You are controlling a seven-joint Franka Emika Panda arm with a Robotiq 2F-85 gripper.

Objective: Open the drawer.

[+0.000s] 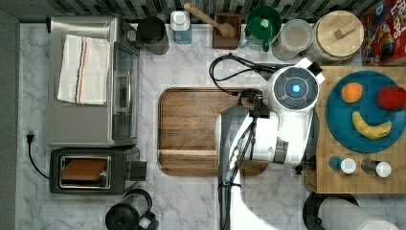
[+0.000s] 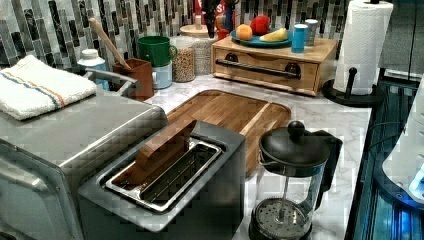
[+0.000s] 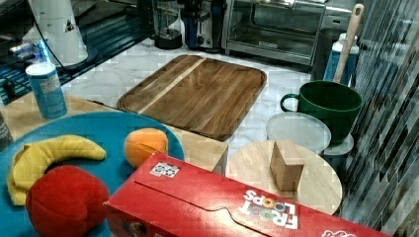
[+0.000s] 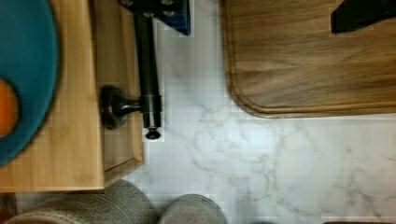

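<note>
The drawer [image 2: 265, 76] is light wood with a long black bar handle [image 2: 257, 68], and its front looks flush with its cabinet in the left view. In the wrist view the handle [image 4: 147, 70] and one black mount [image 4: 112, 106] sit on the drawer front [image 4: 119, 140]. My gripper [image 4: 257, 14] is open above the counter. One finger [image 4: 156, 11] is over the handle nearer its middle, and the other finger [image 4: 359, 14] is far off over the dark tray. In the top view the white arm [image 1: 268, 129] covers the drawer front.
A blue plate [image 1: 335, 115] with fruit and two small cans rests on the cabinet top [image 1: 335, 178]. The dark brown tray [image 1: 191, 124] lies beside the drawer. Jars [image 4: 187, 212] stand past the handle's end. A paper towel roll [image 2: 362, 45] and a French press [image 2: 290, 175] stand on the counter.
</note>
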